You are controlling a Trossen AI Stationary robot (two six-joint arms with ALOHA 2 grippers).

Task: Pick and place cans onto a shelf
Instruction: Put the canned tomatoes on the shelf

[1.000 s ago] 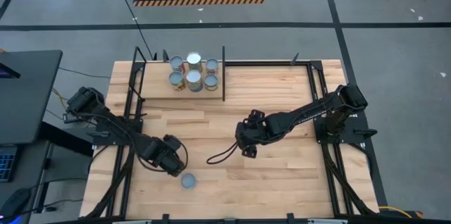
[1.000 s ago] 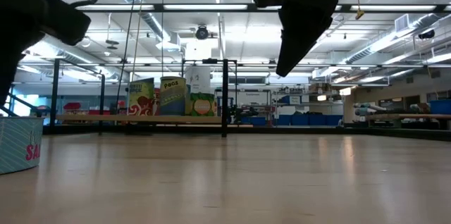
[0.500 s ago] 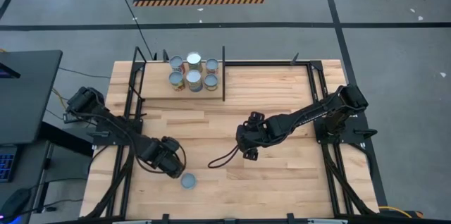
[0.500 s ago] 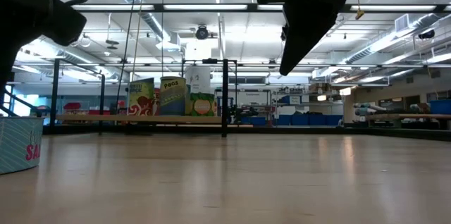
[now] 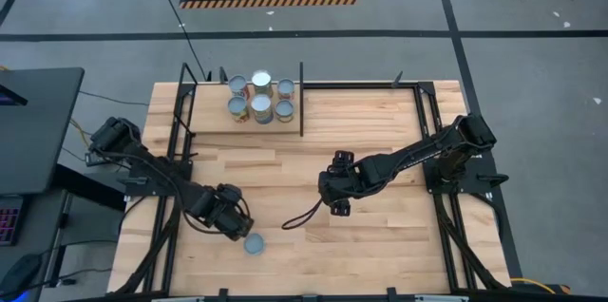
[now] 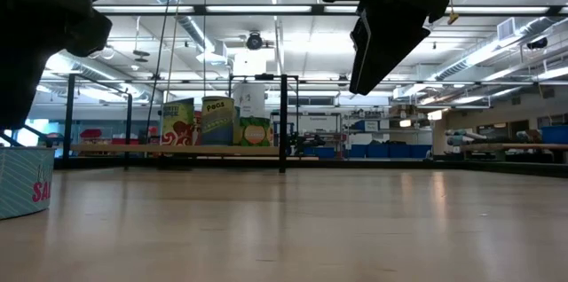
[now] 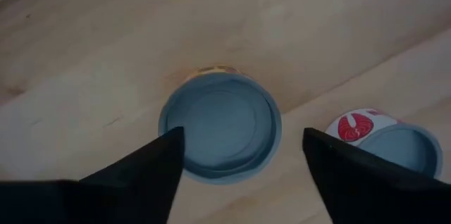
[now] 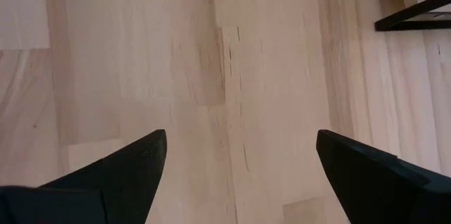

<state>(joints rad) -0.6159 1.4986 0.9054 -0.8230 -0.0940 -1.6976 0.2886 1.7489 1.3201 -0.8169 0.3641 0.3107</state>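
Several cans point(image 5: 258, 98) stand on the shelf point(image 5: 214, 117) at the table's far left; they also show in the low view as cans point(image 6: 217, 122). Near the front left, my left gripper point(image 7: 239, 139) points straight down, open, over a can with a grey-blue round top point(image 7: 220, 134). One finger stands on either side of this can, and the gripper hides it in the high view. A second can point(image 7: 384, 143) with a red-and-white label stands upright close beside it, seen as can point(image 5: 254, 243). My right gripper point(image 5: 334, 205) hangs open over bare wood at mid-table.
A black cable point(image 5: 302, 217) loops on the wood beside the right gripper. Black posts and rods point(image 5: 301, 103) frame the shelf and the table's sides. A teal tin point(image 6: 22, 180) stands at the low view's left edge. Open plank lies between the two arms.
My left gripper has rolled about its own pointing line while staying over the can. My right gripper has rolled slightly in place, and the cable loop beside it has shifted a little. No can has moved.
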